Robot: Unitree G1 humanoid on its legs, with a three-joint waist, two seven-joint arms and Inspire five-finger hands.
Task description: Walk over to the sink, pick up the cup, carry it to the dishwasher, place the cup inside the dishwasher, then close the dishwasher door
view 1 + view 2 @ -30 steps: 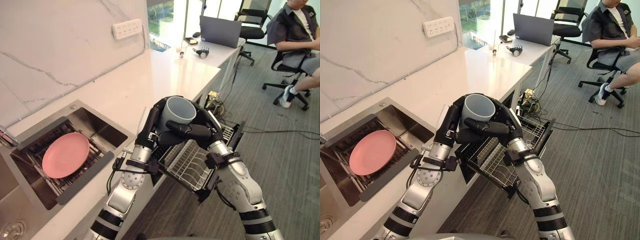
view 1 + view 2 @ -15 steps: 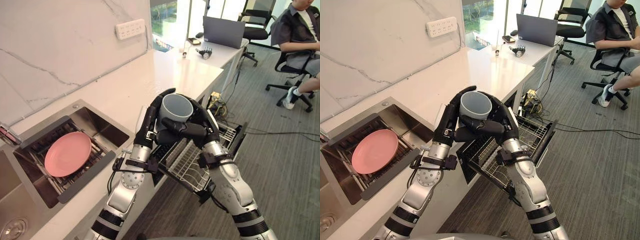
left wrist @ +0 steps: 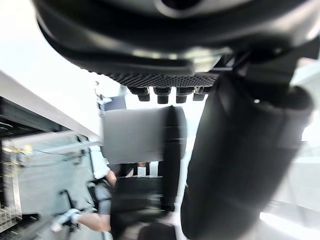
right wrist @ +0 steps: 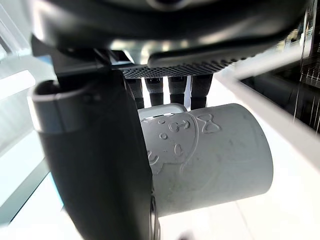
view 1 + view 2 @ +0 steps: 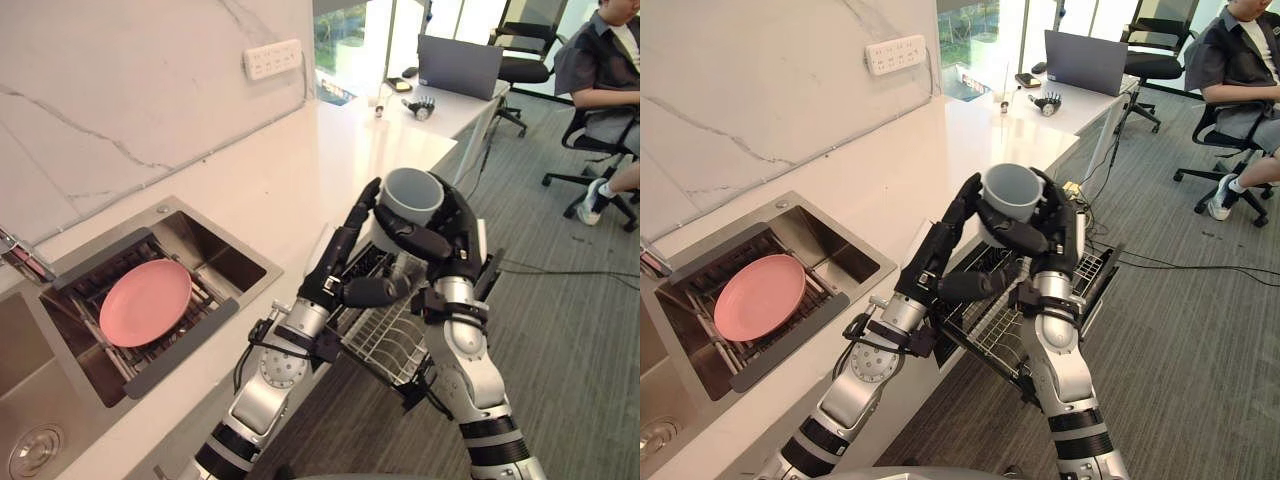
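Note:
A pale grey cup [image 5: 408, 192] with an embossed pattern [image 4: 210, 155] stands upright in the air over the pulled-out wire rack [image 5: 385, 335] of the open dishwasher. My right hand [image 5: 455, 235] is shut on it, thumb across the front and fingers round the back. My left hand [image 5: 345, 265] reaches up from below left. Its fingers lie nearly straight against the cup's left side and its thumb sticks out under the cup. In the left wrist view the cup [image 3: 135, 135] shows past the fingers.
A pink plate [image 5: 145, 302] lies on a rack in the steel sink [image 5: 215, 255] at the left. The white counter [image 5: 300, 170] runs back to a desk with a laptop [image 5: 458, 68]. A person [image 5: 600, 70] sits on an office chair at the far right.
The cup has moved right and up, out over the dishwasher rack, in my right hand. My left hand's fingers have straightened and loosened from round the cup. The camera has shifted a little.

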